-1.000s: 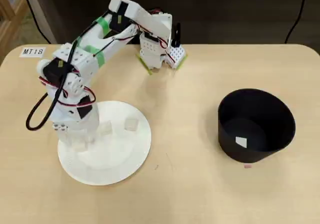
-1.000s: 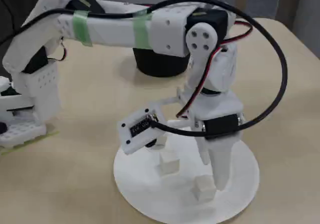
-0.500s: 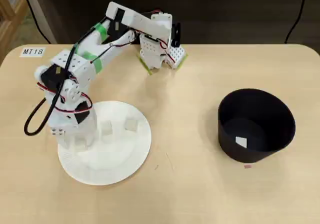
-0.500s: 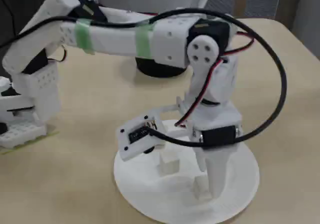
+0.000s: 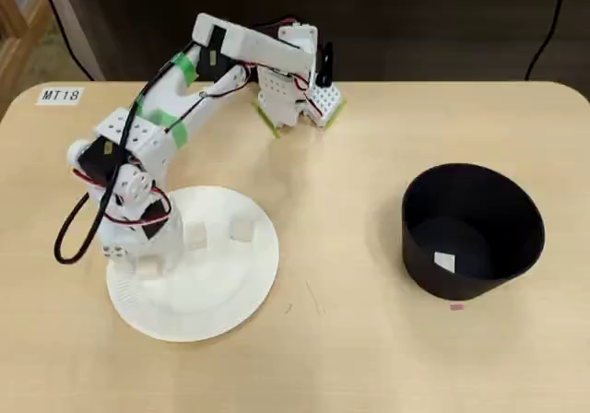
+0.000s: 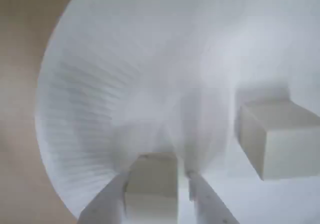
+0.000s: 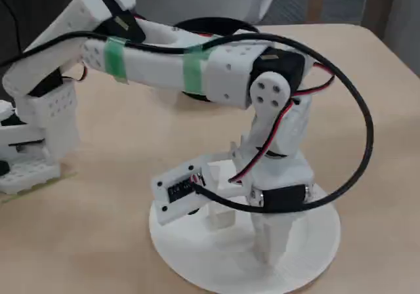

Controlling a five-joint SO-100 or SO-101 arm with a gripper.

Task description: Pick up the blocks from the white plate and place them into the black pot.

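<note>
Arm reaches down over the left part of the white plate (image 5: 221, 293) in the overhead view, gripper (image 6: 157, 189) low at the plate surface. Wrist view: a pale block (image 6: 151, 186) sits between the two fingers (image 6: 102, 204), the claw still closing around it (block's base appears at the plate surface; contact not clear). A second block (image 6: 277, 139) lies to the right in that view, apart from the fingers. Overhead view: two blocks lie bare on the plate (image 5: 241, 230) (image 5: 195, 236), near each other. One more block (image 5: 444, 262) rests on the floor of the black pot (image 5: 479, 201), which stands well to the right of the plate.
</note>
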